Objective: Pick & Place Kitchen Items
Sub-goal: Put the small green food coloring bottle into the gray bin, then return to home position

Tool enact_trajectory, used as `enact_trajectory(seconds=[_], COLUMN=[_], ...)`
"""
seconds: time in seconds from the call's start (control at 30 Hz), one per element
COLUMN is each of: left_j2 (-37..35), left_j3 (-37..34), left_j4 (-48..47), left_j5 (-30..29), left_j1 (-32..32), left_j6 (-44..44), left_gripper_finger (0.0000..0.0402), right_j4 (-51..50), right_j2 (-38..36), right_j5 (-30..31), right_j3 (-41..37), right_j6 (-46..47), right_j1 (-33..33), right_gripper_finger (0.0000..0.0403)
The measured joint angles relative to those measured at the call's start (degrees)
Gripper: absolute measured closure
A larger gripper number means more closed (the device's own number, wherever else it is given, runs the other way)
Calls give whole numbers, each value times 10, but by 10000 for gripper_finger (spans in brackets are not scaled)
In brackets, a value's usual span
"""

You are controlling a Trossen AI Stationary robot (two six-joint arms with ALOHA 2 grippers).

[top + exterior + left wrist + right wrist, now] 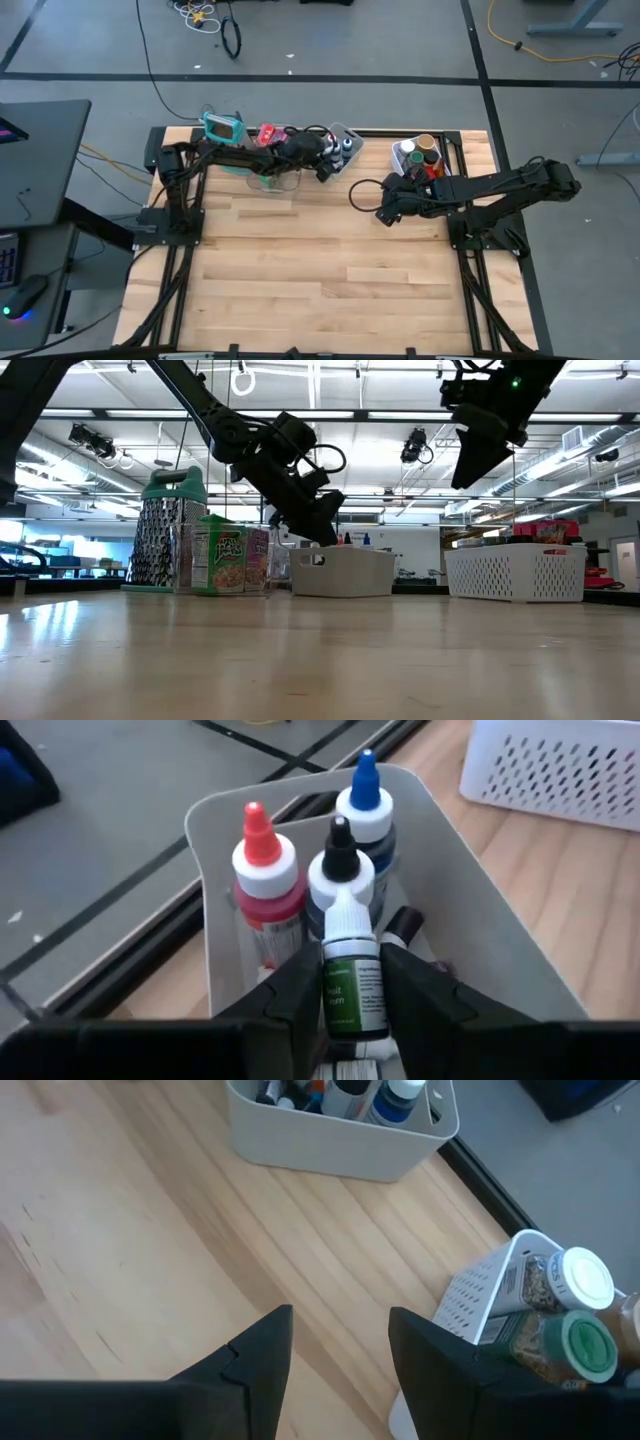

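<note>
Grey bin [480, 935] holds three dropper bottles [268, 870]; left tool [352, 982] grips green-labelled bottle [352, 982].

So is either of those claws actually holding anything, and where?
Yes: the left gripper pinches a small green-labelled dropper bottle by its body, above the grey bin. The right gripper is open and holds nothing.

table [300, 270]: light wood | resting on it: grater [168, 530], grey bin [343, 572], white basket [514, 573], clear bin [225, 560]
</note>
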Motion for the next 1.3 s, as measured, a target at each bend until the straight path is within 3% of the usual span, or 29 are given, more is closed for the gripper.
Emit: enact_trajectory(seconds=[0.33,0.43,0.6,0.8,0.93,1.03,1.1,1.17,1.23,1.3], left_j2=[-3,-36,-149,-321,-447,-539,-598,-660,-722,-776], left_j3=[0,0,0,-12,-59,-121,-173,-224,-273,-321], left_j4=[-3,-35,-130,-187,-231,-257,-258,-257,-253,-231], left_j5=[5,18,27,29,22,19,19,21,19,20], left_j1=[-10,-15,-27,-66,-82,-93,-101,-108,-114,-118], left_j6=[-15,-36,-17,87,112,112,111,99,96,98], left_gripper_finger=[226,220,232,252,259,262,264,264,264,264], right_j4=[9,30,64,137,164,191,261,336,383,401], right_j2=[0,0,0,0,0,0,-1,-12,-27,-52], right_j5=[3,41,2,17,-15,-26,-71,-168,-265,-322], right_j3=[0,0,0,0,0,-4,-21,-44,-62,-83], right_j6=[-5,-15,-51,-103,-151,-257,-347,-414,-446,-455], right_j1=[0,0,3,29,53,66,69,66,57,46], right_gripper_finger=[225,225,225,225,225,225,225,225,225,225])
